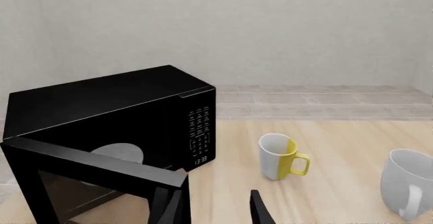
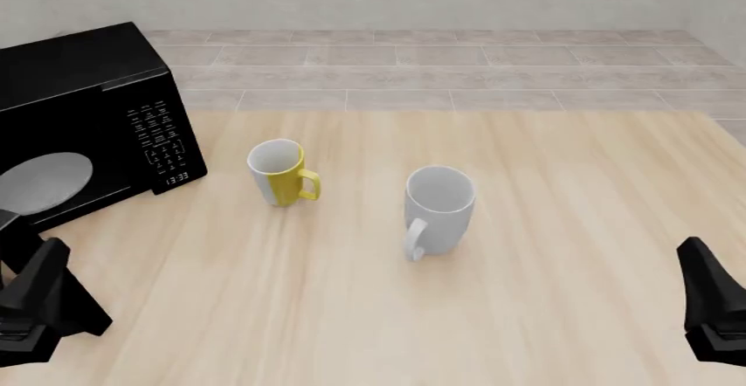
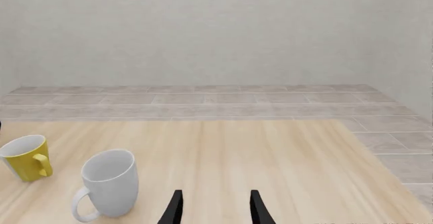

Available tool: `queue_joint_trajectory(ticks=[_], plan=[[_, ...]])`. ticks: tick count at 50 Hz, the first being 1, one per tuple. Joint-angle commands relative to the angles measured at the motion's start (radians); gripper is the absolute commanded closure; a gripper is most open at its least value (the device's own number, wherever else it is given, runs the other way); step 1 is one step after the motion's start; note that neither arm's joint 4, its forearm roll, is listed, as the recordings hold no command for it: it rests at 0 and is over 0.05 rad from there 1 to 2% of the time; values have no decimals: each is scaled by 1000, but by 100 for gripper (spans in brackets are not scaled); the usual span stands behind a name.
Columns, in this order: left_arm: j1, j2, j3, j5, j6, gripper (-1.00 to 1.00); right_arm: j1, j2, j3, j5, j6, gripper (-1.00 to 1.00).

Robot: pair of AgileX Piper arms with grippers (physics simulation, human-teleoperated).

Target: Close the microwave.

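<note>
The microwave is a glossy black box at the table's far left, also in the front view. Its windowed door stands swung open toward me, showing the pale round plate inside. My left gripper is open, just in front of the door's free edge; one finger is close beside that edge, and I cannot tell whether they touch. In the front view the left gripper sits low at the left and the right gripper low at the right. The right gripper is open and holds nothing.
A yellow-and-white mug stands just right of the microwave's keypad. A white mug stands mid-table, handle toward me. The wooden table ends at a tiled floor strip behind and on the right.
</note>
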Motion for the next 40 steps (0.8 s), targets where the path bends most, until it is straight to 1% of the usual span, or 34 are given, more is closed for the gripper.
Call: queue_joint_trajectory(ticks=[1,17,20,28,30,31,33,35,40], plan=[[-6,6,-1,3,-10,-100,-14,5,-4,-1,19,-100],[-12,0,-5,8,3,-100,4,19,1,-1,9,-100],[0,-1,-13,10,1,-100,-2,29,1,-9,9,-100],[35,-1,-107,80,-16,-100,-2,68,1,-44,4,-100],[37,-2,-112,88,-29,-100,-1,74,0,-48,5,-100],[43,-2,-124,94,-9,-100,2,92,0,-64,4,-100],[45,-2,-128,97,-1,-100,3,100,1,-73,8,-100],[69,-2,-132,111,-6,-100,1,102,0,-80,14,-100],[68,-2,-162,148,-9,-100,5,71,1,-58,16,-100]])
